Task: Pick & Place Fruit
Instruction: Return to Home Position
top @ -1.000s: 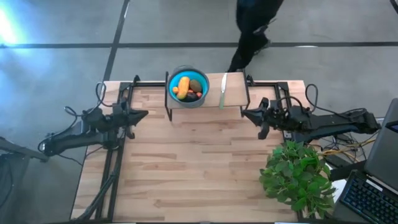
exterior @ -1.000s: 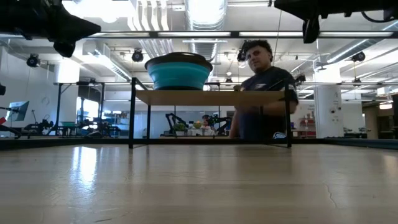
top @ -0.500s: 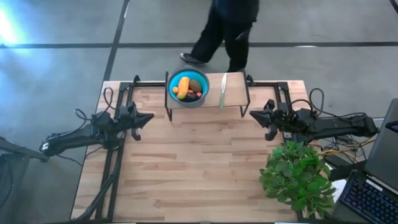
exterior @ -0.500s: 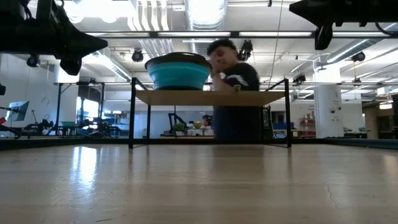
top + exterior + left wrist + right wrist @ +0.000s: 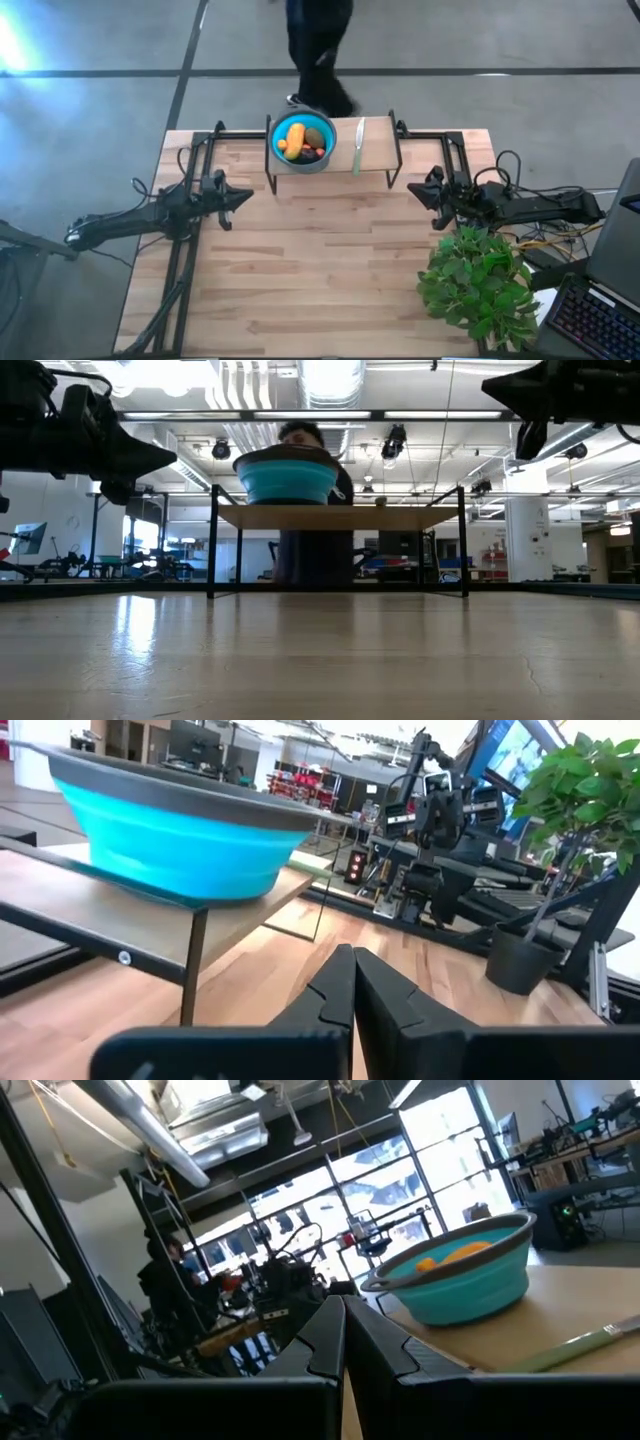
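Note:
The fruit lies in the blue bowl (image 5: 303, 143), which stands on a raised wooden shelf (image 5: 375, 142) at the table's far edge. There is an elongated orange-yellow piece (image 5: 295, 136), an olive-green oval (image 5: 315, 138), a dark round one (image 5: 309, 153) and a tiny red-orange one (image 5: 283, 148). The bowl (image 5: 170, 825) (image 5: 455, 1280) also shows in both wrist views. My left gripper (image 5: 247, 196) (image 5: 352, 960) hovers shut, left of and nearer than the shelf. My right gripper (image 5: 412, 188) (image 5: 344, 1308) hovers shut on the shelf's right side. Both touch nothing.
A green-handled knife (image 5: 358, 146) lies on the shelf right of the bowl. The shelf stands on a black frame (image 5: 212, 540). A potted plant (image 5: 475, 285) occupies the table's near right corner. A person (image 5: 318, 50) walks behind the far edge. Bare wood (image 5: 320, 270) spreads between the arms.
My left gripper has moved toward the table's right and near edges and come lower. My right gripper has drawn back toward the right edge and also come lower. The person behind the table has walked from right to left.

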Controlling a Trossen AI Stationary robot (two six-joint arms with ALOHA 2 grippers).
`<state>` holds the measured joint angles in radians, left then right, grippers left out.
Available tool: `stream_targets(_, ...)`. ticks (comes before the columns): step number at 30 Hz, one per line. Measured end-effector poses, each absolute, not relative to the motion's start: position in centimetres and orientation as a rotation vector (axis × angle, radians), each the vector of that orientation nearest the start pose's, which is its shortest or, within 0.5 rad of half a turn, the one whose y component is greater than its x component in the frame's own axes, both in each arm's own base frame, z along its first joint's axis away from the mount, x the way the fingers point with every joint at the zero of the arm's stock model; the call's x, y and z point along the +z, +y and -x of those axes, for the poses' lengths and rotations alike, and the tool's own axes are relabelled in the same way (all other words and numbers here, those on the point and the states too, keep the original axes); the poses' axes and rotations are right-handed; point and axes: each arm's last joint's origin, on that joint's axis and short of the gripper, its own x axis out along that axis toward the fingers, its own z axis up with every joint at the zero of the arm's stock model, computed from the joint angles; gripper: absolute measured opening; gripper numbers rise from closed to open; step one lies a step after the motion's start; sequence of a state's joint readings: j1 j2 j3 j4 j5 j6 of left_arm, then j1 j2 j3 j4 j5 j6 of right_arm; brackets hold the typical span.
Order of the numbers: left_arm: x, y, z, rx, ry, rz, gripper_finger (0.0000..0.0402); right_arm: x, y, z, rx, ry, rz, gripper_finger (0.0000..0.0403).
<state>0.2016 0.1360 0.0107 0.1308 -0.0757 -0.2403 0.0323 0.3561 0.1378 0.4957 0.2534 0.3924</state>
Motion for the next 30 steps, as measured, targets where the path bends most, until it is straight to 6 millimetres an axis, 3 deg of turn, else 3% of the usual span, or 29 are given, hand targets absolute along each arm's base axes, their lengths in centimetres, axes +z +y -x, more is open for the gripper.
stream_targets(12,16.7,2.3,-10.3,0.274,-0.021,0.239,0.0009,20.1,-0.4,-10.9,-0.146,-0.386,-0.440,0.0008)
stream_targets(30,16.6,2.3,-10.3,0.279,-0.015,0.221,0.0009,19.8,-0.2,-11.1,-0.106,-0.334,-0.421,0.0008)
